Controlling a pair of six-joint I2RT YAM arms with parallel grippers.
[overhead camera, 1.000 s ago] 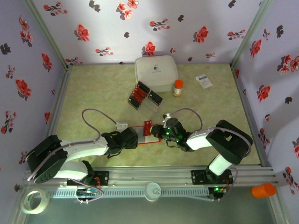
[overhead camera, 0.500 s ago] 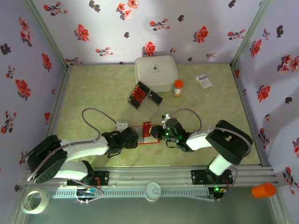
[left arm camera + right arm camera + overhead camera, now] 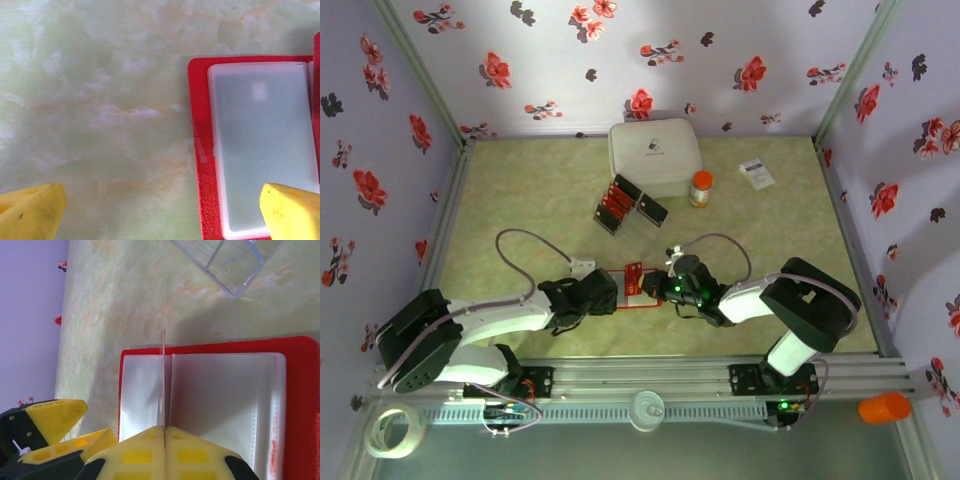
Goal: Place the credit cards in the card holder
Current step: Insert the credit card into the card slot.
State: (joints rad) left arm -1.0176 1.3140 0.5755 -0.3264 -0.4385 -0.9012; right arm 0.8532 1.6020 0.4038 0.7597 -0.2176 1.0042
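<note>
the right gripper (image 3: 164,434) has its jaws pinched shut on a single credit card (image 3: 163,375), held edge-on over the open card holder (image 3: 225,390). the card lines up with the seam between two pale pockets. from this edge-on angle it is hard to tell whether it has entered a slot or only rests against the plastic.

the card holder lies flat and open on the tabletop (image 3: 100,110), between the two arms and near their grippers. the left gripper (image 3: 161,212) has its jaws spread wide. one fingertip (image 3: 292,212) is over the near corner of the holder's pocket side and the other is over bare tabletop, so it looks placed to steady the holder. further back, more credit cards (image 3: 617,207) sit with the black trays (image 3: 654,211), just in front of the white lidded box (image 3: 654,152).

the likely trouble is at the pocket lip. if the card meets it slightly tilted, it may skid across the plastic, flex, or twist in the jaws instead of sliding in. if the left fingertip is not actually bearing down, a push from the card could shove the holder sideways or make it fold up. too hard a push could also bend the thin card.
</note>
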